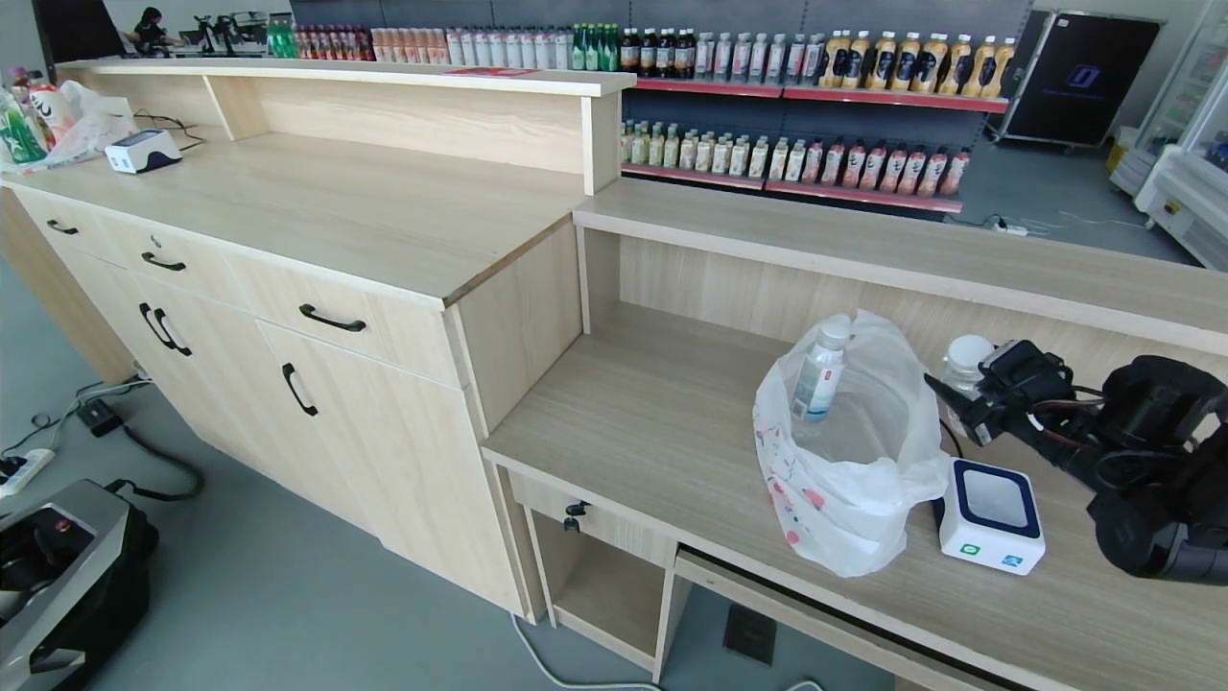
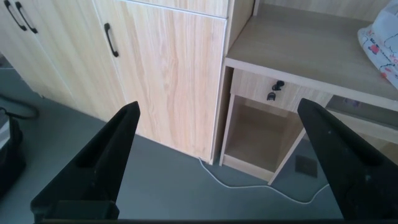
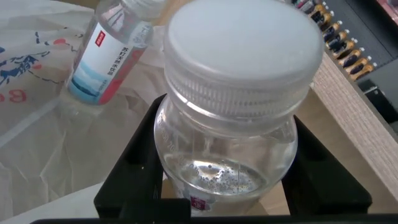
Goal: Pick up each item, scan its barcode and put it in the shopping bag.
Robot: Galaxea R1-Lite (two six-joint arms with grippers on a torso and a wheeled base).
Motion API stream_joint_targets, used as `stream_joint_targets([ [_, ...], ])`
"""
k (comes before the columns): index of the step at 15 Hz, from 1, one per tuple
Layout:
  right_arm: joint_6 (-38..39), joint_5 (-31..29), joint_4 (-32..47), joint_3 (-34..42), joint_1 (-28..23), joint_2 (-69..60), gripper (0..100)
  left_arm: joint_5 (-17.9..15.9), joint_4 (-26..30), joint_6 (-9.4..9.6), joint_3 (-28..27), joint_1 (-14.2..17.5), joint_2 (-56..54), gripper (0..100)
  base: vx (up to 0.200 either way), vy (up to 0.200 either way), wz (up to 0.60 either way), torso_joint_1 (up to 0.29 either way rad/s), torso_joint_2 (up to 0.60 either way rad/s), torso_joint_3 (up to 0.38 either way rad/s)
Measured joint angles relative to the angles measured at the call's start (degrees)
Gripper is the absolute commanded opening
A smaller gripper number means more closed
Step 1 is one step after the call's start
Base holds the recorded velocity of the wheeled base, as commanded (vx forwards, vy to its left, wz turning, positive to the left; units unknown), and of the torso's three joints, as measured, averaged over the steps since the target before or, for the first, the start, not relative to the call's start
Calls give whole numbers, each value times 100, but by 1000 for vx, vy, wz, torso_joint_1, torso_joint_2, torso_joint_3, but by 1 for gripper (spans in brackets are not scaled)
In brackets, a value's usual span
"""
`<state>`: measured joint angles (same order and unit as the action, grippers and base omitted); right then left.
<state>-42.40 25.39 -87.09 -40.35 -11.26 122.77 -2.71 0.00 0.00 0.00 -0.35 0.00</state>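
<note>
Looking down from the head camera: a thin white plastic shopping bag (image 1: pixel 844 480) stands open on the pale wooden worktop (image 1: pixel 652 422), with a clear bottle with a blue-and-red label (image 1: pixel 817 374) leaning inside. Just beside the bag sits a white square scanner with a blue-rimmed window (image 1: pixel 991 513). Behind it, the right claw (image 1: pixel 959 395) clasps a clear round jar with a white screw lid (image 1: pixel 966 355). Left wrist: the left claw (image 2: pixel 217 106) is spread wide above the grey floor (image 2: pixel 155 186). Right wrist: black fingers (image 3: pixel 134 177) press both sides of the jar, the bag just beyond.
</note>
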Motion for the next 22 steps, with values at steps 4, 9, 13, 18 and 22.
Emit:
stream_joint_targets([
  [4,791,-29,1853,66,-266,-1357,0,-2,0,0,0,0,0,100,0,0,0,0,0,0],
  [9,1922,9,3077,405,-1034,-2655,0,-2,0,0,0,0,0,100,0,0,240,2,2,1],
  [13,2413,-7,3112,433,-1031,-2898,0,-2,0,0,0,2,0,100,0,0,600,7,5,0],
  [18,3053,28,3029,416,-775,-2758,0,0,10,0,0,-2,0,100,0,0,0,0,0,0],
  [22,3189,28,2816,354,-478,-2178,0,-2,0,0,0,-2,0,100,0,0,0,0,0,0],
])
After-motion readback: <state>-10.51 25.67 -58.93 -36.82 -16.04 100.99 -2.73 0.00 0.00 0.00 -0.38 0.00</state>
